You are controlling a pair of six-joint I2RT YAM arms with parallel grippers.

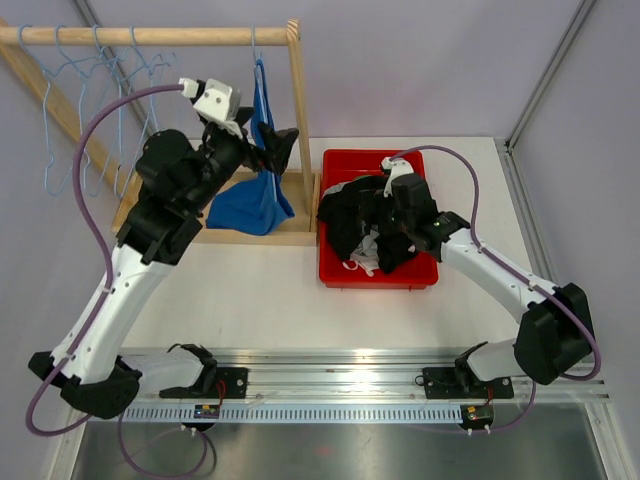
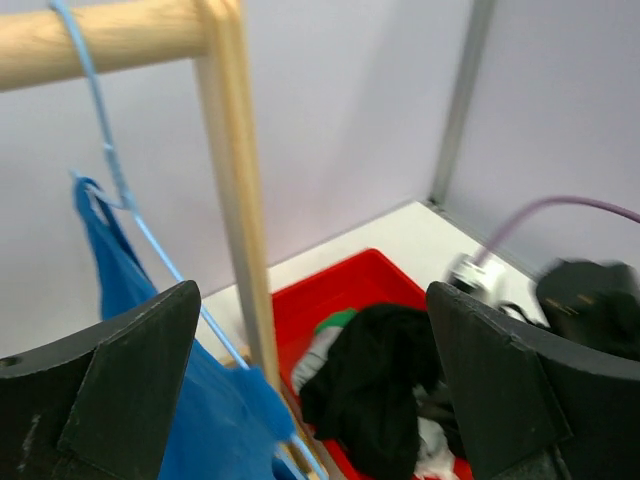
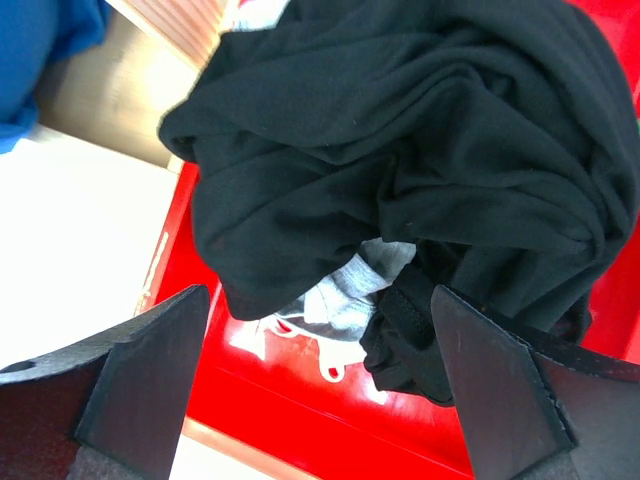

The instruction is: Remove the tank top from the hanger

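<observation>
Hanging on the wooden rail, the blue tank top is partly hidden by the left gripper. Left wrist: fingers spread, empty; the top's hem is cut off. Right wrist: right gripper spread above black clothes in the red bin.

One blue tank top, one red bin, one wooden rack, about five wire hangers, two arms.

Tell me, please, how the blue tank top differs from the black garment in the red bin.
The tank top is blue; the garment is black. The tank top hangs stretched down from a hanger on the wooden rail; the garment lies crumpled in the red bin, over lighter clothes. Both are soft cloth.
</observation>
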